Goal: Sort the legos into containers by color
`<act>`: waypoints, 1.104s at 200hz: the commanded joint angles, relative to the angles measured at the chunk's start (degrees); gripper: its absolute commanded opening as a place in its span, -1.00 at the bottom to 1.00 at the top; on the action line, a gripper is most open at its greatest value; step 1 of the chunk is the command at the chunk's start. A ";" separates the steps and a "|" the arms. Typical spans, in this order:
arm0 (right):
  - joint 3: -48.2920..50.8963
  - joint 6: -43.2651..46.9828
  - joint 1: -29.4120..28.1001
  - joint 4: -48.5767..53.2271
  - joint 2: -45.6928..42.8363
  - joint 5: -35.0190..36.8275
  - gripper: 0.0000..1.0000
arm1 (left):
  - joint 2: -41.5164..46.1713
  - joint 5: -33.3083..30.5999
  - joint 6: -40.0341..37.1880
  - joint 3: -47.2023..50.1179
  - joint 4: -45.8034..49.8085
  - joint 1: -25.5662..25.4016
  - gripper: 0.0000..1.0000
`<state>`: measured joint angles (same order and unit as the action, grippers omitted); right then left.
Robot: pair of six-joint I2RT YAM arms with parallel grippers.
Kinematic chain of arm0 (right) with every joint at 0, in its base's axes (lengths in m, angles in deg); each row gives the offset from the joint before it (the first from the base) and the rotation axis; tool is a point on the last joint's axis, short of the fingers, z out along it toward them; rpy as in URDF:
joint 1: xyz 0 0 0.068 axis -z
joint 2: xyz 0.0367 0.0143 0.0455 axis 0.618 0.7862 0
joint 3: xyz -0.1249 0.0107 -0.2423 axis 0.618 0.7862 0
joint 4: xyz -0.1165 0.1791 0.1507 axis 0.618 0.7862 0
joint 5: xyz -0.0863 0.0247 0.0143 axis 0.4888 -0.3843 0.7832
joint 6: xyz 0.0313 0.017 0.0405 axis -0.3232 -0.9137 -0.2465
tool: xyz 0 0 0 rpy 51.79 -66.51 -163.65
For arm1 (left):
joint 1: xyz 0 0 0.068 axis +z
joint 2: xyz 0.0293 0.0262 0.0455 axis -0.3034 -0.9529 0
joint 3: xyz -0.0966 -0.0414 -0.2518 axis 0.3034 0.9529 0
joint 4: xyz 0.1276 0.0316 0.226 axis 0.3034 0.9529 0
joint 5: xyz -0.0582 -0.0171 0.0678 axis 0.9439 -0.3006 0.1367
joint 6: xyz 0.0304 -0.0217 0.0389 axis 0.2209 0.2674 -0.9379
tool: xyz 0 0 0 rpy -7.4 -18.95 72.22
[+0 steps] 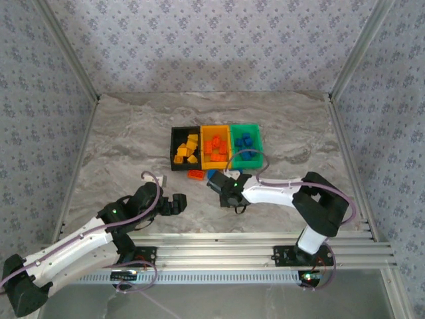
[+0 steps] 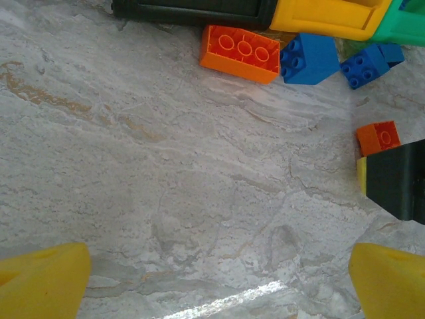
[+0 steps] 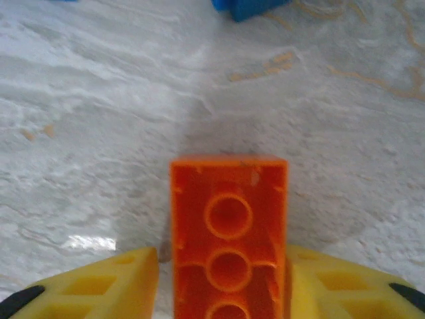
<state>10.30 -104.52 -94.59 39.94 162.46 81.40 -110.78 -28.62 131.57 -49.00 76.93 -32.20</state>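
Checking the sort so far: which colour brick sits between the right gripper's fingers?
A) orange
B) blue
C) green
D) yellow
A: the right wrist view shows an orange brick, hollow underside toward the camera, between the right gripper's closing fingers.

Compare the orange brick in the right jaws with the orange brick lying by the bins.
The orange brick between the right jaws is not yet clamped; the loose orange brick lies free on the table. The loose orange brick sits by the black bin, beside a blue brick; the orange brick between the jaws has bare table ahead. Both are orange, hollow undersides showing round tubes.
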 commanded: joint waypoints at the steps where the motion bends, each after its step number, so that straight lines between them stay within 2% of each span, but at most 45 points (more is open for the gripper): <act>1: -1.20 0.28 0.74 -0.25 1.57 -1.13 -0.20 | 0.28 -0.13 -0.09 -0.24 0.41 0.56 1.00; 31: -4.16 4.01 1.13 0.07 -1.79 -0.71 -0.43 | 0.34 0.13 -0.62 -0.50 0.40 0.82 1.00; 67: -13.34 10.43 4.01 1.04 -5.19 -0.77 -0.42 | 0.69 -0.08 -0.66 -0.59 0.84 1.05 0.99; 92: -22.31 12.79 8.71 1.37 -1.06 -1.71 -0.38 | 0.81 -0.01 -0.42 -0.43 0.91 1.20 0.99; 137: -38.47 13.08 15.26 4.71 12.44 -1.91 -0.31 | 1.19 0.22 -0.02 -0.41 1.98 1.35 1.00; 170: -47.51 13.02 17.33 8.64 19.35 -2.31 -0.15 | 1.28 0.15 0.07 -0.66 2.43 1.42 1.00; 186: -49.04 13.03 17.62 9.10 19.99 -2.98 0.30 | 1.39 0.18 -0.04 -0.76 2.69 1.39 0.99; 195: -48.97 12.85 17.66 8.67 19.33 -2.47 0.43 | 1.47 0.18 -0.06 -0.71 2.72 1.43 1.00; 221: -45.21 13.06 16.04 7.27 14.51 -0.65 0.47 | 1.74 0.18 0.10 -0.77 2.87 1.49 0.99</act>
<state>-35.73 -91.71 -77.06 46.22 182.13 79.02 -109.95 -28.60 131.44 -49.00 78.29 -31.09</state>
